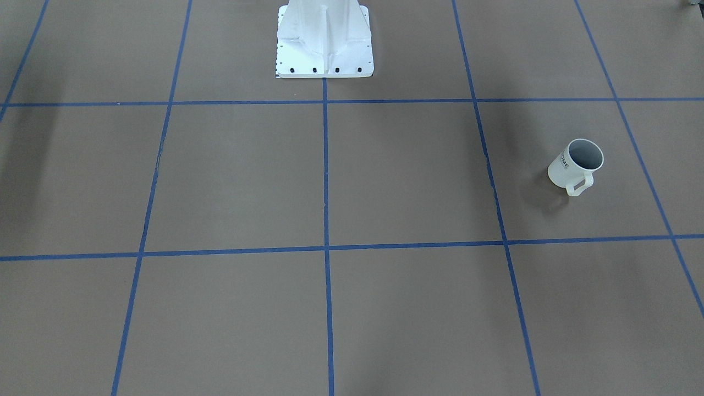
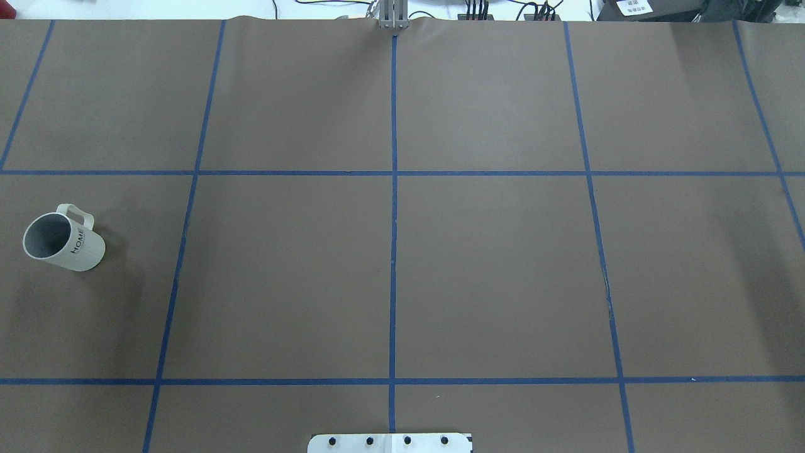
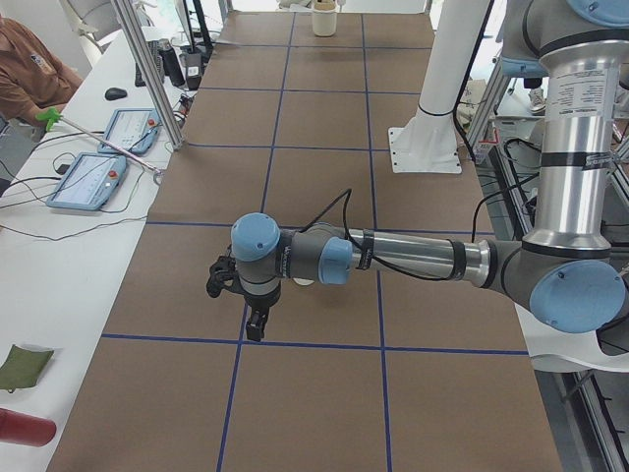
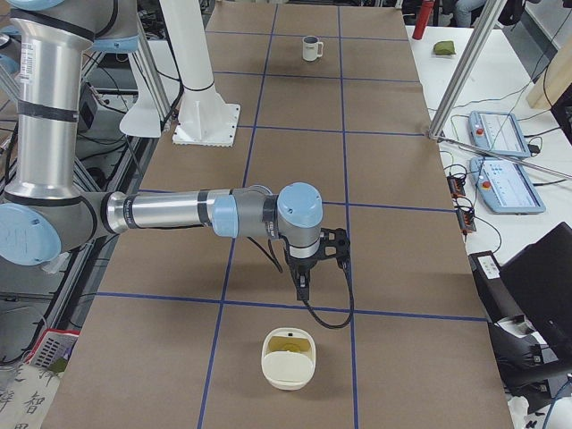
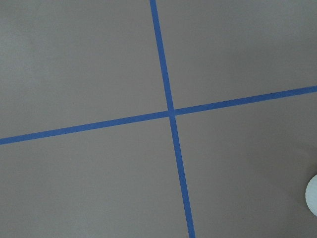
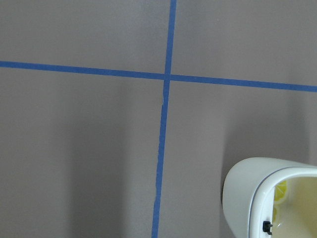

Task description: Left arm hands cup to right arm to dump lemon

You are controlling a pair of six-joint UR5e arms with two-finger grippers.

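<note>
White mug (image 2: 63,242) lettered HOME, grey inside, one loop handle, stood upright at the robot's left end of the worktop (image 2: 490,270), left pincer (image 3: 255,331) and right pincer (image 4: 302,291), open or closed could not be told

Black "HOME" lettering runs along the side of the white cup (image 2: 66,244), readable from overhead.

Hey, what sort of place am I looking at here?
Most likely a robotics lab: a table papered brown and gridded with blue tape, the left arm reaching over it, and teach pendants with cables alongside.
</note>
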